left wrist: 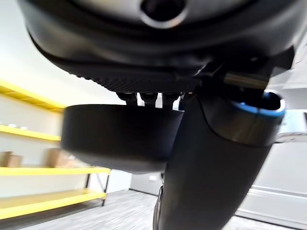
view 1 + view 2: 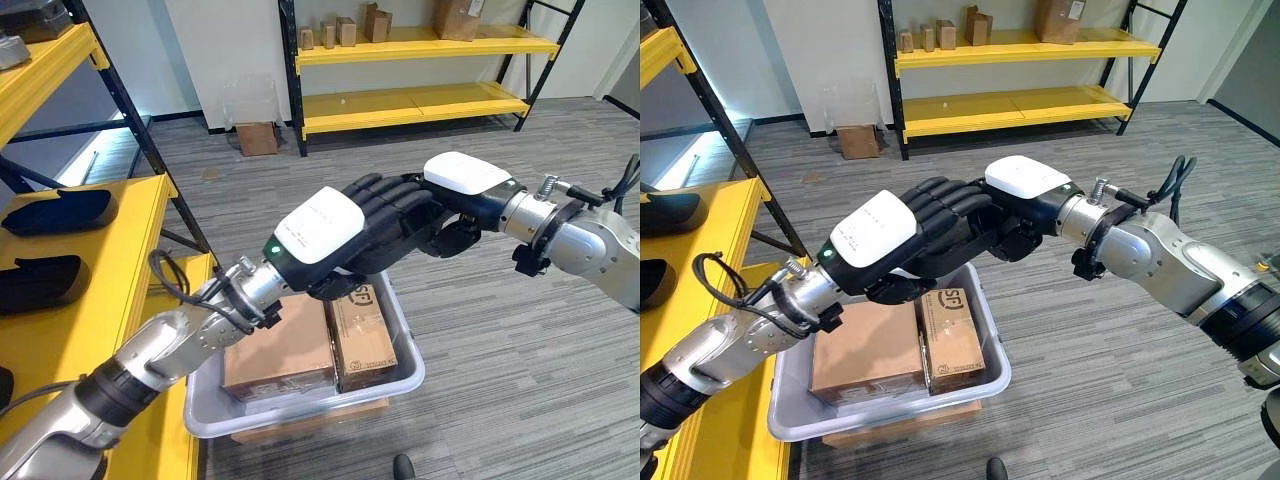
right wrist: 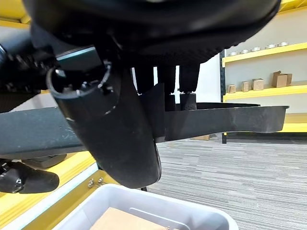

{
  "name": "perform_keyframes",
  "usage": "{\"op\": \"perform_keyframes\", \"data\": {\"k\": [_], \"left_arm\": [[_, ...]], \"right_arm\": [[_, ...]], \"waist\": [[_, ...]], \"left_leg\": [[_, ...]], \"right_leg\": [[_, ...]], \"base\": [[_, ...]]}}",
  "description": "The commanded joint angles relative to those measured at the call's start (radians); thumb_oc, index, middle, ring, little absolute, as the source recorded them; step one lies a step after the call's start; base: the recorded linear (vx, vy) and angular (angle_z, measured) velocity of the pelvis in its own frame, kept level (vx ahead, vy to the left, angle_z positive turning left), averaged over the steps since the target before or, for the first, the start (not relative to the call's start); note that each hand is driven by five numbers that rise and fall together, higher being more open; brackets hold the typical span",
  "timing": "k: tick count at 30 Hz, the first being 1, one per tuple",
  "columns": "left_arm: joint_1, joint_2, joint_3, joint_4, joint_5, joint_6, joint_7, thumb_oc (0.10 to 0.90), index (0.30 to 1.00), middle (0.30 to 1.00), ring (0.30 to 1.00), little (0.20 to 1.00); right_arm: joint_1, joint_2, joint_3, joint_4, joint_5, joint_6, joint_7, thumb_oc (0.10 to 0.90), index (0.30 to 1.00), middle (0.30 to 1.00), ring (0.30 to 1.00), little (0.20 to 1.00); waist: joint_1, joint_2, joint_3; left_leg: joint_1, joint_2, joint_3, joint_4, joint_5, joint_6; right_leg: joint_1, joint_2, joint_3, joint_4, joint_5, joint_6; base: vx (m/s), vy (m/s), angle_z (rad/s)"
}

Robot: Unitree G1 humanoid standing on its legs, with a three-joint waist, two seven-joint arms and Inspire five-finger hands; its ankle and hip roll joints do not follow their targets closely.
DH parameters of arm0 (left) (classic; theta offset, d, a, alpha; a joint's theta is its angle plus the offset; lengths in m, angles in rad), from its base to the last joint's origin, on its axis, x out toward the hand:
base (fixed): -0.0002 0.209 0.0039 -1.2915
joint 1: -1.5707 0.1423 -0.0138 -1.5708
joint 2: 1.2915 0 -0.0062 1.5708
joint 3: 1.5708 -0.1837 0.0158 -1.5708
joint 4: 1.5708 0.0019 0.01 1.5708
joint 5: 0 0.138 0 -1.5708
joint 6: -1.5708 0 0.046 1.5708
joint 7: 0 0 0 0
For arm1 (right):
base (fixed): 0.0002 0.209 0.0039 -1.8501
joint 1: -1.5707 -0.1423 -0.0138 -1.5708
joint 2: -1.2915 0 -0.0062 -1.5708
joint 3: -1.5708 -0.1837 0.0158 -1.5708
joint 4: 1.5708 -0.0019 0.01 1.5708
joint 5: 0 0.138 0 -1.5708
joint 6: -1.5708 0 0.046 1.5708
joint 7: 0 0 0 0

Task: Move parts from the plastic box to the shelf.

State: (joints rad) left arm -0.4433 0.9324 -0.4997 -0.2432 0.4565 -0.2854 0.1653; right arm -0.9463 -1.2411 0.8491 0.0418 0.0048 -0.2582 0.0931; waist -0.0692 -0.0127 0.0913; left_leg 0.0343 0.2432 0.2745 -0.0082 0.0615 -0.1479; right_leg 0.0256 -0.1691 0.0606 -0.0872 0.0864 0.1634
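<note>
Robot hand, right (image 2: 440, 205) | gripping black part (image 3: 225, 120) | above plastic box (image 2: 405, 385)

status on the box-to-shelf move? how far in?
Partly done, it seems: two black parts already lie on the yellow shelf. In hand: the right hand grips one black part above the plastic box. Left: shelving it. The box shows cardboard boxes.

Above a grey plastic box (image 2: 992, 372) holding 2 brown cartons (image 2: 902, 350), the right hand (image 2: 1012, 205) grips a black part (image 2: 970, 240), with yellow shelves (image 2: 1010, 105) far behind.
</note>
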Motion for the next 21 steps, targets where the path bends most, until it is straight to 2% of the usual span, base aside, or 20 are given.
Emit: {"op": "perform_keyframes", "data": {"k": [1, 6, 21], "left_arm": [[-0.028, 0.072, 0.093, -0.014, 0.005, -0.017, 0.089, 0.900, 1.000, 1.000, 1.000, 1.000], [0.015, 0.079, 0.116, -0.008, 0.019, -0.015, 0.088, 0.900, 1.000, 1.000, 1.000, 1.000], [-0.012, 0.017, 0.072, 0.046, 0.046, -0.010, 0.092, 0.900, 1.000, 1.000, 1.000, 1.000]], "right_arm": [[-0.078, -0.059, -0.157, -0.038, 0.090, -0.034, -0.066, 0.400, 0.300, 0.300, 0.300, 0.300], [-0.044, -0.065, -0.186, -0.047, 0.093, -0.037, -0.062, 0.400, 0.300, 0.300, 0.300, 0.300], [-0.039, -0.048, -0.195, -0.053, 0.091, -0.042, -0.063, 0.400, 0.300, 0.300, 0.300, 0.300]], "waist": [[0.014, -0.033, -0.082], [0.014, -0.038, -0.083], [0.005, -0.040, -0.081]], "left_leg": [[-0.131, 0.086, -0.040, -0.026, 0.140, -0.034], [-0.132, 0.086, -0.039, -0.023, 0.139, -0.034], [-0.129, 0.092, -0.032, -0.023, 0.141, -0.035]], "right_leg": [[0.206, -0.005, -0.069, 0.000, -0.223, -0.008], [0.206, -0.005, -0.067, 0.000, -0.224, -0.008], [0.205, 0.000, -0.063, 0.000, -0.224, -0.012]], "base": [[0.00, 0.000, 0.00], [0.00, 0.000, 0.00], [0.00, 0.000, 0.00]]}}
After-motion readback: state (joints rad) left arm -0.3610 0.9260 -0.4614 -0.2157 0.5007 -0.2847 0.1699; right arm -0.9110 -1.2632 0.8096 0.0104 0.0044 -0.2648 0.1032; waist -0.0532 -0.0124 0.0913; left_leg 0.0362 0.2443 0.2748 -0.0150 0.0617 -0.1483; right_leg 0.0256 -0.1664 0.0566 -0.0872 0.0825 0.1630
